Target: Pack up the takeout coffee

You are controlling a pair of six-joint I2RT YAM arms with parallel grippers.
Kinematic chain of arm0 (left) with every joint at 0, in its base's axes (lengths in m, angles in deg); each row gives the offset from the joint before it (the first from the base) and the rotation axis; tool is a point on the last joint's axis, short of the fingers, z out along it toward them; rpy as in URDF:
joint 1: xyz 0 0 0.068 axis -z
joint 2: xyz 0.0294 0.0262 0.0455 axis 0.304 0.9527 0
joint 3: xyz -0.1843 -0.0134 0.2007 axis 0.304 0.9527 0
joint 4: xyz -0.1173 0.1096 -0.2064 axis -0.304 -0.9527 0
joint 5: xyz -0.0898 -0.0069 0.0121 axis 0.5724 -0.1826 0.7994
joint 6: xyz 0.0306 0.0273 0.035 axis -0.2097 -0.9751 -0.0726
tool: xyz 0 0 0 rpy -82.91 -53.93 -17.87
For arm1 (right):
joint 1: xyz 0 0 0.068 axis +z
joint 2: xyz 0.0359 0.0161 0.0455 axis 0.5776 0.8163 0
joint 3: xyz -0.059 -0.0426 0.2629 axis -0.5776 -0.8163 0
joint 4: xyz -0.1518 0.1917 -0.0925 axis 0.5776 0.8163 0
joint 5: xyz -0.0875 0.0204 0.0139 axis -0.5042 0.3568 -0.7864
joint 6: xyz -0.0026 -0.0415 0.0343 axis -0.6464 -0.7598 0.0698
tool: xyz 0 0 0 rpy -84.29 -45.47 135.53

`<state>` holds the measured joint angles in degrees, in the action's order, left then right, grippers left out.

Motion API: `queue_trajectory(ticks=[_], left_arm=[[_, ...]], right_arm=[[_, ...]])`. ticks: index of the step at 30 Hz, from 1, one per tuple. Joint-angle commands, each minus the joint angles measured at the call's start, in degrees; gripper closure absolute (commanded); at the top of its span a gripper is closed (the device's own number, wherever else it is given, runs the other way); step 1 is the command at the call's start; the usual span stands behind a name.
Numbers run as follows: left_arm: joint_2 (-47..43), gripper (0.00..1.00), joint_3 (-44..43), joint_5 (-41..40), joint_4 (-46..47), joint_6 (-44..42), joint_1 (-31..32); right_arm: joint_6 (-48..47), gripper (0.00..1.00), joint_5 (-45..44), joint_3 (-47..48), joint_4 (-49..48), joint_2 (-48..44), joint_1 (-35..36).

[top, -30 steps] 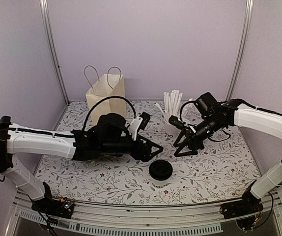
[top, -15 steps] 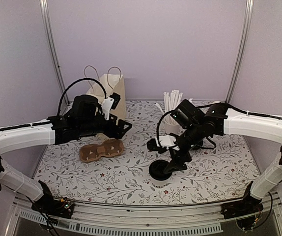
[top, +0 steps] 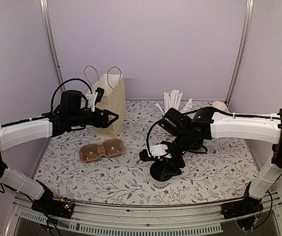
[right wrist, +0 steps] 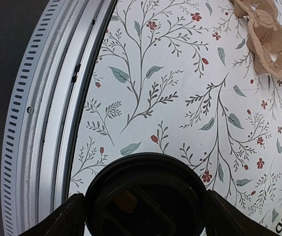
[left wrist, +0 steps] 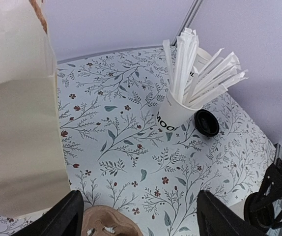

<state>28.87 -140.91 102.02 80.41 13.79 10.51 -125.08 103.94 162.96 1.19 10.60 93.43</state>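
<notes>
Looking along your right end effector, you see its fingers spread wide astride the black lid of the takeout coffee, which stands on the table near its front rail; you cannot tell whether they press it. From above, fingers and lid merge darkly. Your left end effector gapes wide and empty beside the paper bag. Only its wrist camera shows a loose black lid beside the straw cup.

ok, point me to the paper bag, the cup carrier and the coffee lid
paper bag (top: 112,96), top view, front face.
cup carrier (top: 101,150), top view, middle ridge.
coffee lid (right wrist: 146,196), right wrist view, top centre.
</notes>
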Motion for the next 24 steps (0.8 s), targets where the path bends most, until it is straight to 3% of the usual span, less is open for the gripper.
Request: queue_trajectory(ticks=[1, 6, 10, 14, 24], left_arm=[[-1.81, 0.19, 0.68, 2.24, 1.87, -0.09, -0.33], [-1.61, 0.19, 0.77, 2.24, 1.79, -0.30, -0.52], [-1.17, 0.20, 0.70, 2.22, 1.70, -0.50, -0.54], [-1.07, 0.20, 0.62, 2.32, 1.69, -0.73, -0.72], [-1.53, 0.20, 0.40, 2.06, 1.17, -1.18, -1.72]], right_arm=[[0.33, 0.17, -2.22, 0.29, 0.52, 1.63, 0.21], [0.70, 0.17, -2.88, -0.44, 0.74, 1.59, 0.25], [1.05, 0.28, -3.73, -1.38, 0.85, 0.93, 0.21], [1.06, 0.32, -5.63, -3.61, 0.83, -2.64, -0.70], [0.96, 0.34, 0.41, -7.71, 6.17, -17.13, -22.74]])
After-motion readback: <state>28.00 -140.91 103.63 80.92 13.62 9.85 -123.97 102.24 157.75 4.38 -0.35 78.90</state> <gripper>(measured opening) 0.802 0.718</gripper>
